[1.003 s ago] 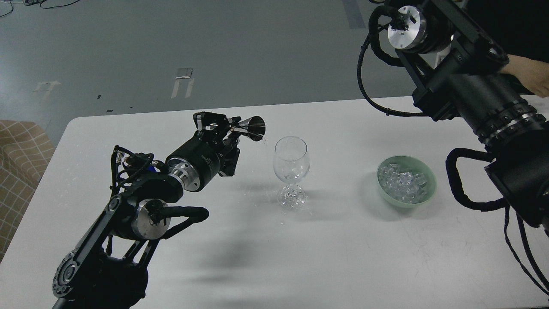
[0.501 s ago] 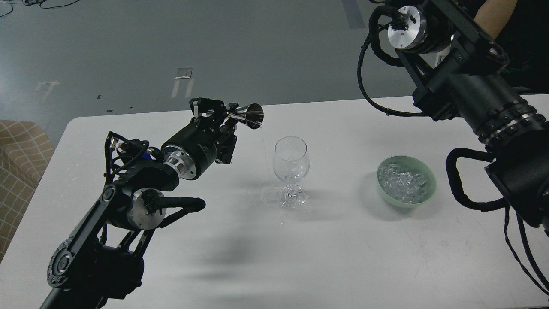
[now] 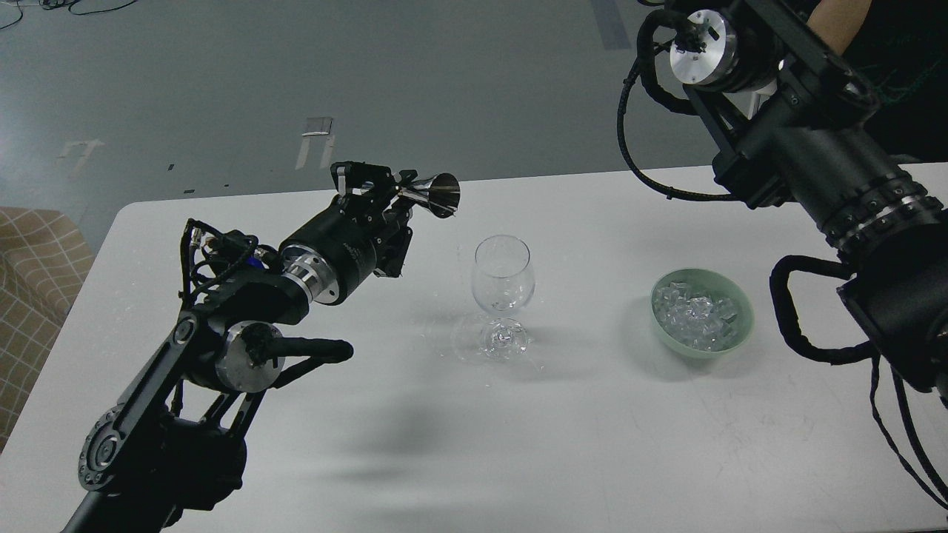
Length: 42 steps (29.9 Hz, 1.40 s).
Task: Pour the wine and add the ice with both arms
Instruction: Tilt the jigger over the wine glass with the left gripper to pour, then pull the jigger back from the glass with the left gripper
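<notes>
A clear stemmed wine glass (image 3: 502, 285) stands upright mid-table, with a little clear wine (image 3: 503, 302) barely visible at the bottom of its bowl. My left gripper (image 3: 396, 198) is shut on a small steel jigger (image 3: 437, 196). It holds the jigger tilted on its side, mouth toward the glass, above and to the left of the rim and apart from it. The ice (image 3: 695, 311) is heaped in a pale green bowl (image 3: 745, 326) to the right of the glass. My right arm (image 3: 815, 163) rises along the right side; its gripper is out of view.
The white table (image 3: 592, 429) carries only the glass and the bowl. A person's bare arm (image 3: 837, 18) shows at the top right behind my right arm. A checkered seat (image 3: 29, 281) stands off the table's left edge.
My left gripper lifted the jigger up and back from the glass rim, and the pour stopped. The person's hand left the table's right edge and moved up behind my right arm.
</notes>
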### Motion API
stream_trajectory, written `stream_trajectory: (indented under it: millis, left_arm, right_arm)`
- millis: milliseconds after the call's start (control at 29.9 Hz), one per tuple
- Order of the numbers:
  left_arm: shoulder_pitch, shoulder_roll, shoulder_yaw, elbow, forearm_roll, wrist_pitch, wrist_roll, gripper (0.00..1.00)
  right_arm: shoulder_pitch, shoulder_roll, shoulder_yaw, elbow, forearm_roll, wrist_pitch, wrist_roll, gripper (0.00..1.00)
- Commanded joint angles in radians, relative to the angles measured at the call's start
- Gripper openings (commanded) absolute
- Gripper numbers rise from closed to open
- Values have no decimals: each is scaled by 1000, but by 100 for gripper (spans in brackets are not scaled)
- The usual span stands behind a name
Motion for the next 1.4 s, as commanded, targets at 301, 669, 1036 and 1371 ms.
stream_trajectory:
  millis: [301, 669, 1036, 1371]
  left_arm:
    - [-17, 42, 0, 0, 0, -69, 0, 0]
    - [2, -11, -46, 2, -117, -11, 0, 0]
    - [42, 1, -317, 17, -529, 121, 0, 0]
    - [109, -7, -505, 17, -633, 124, 0, 0]
  right_arm:
    - [-2, 0, -1, 0, 0, 0, 2, 100]
    - [-38, 0, 19, -1, 3, -5, 0, 100]
    - [-74, 0, 110, -5, 14, -12, -52, 100]
    - [-147, -2, 157, -6, 136, -66, -201, 100]
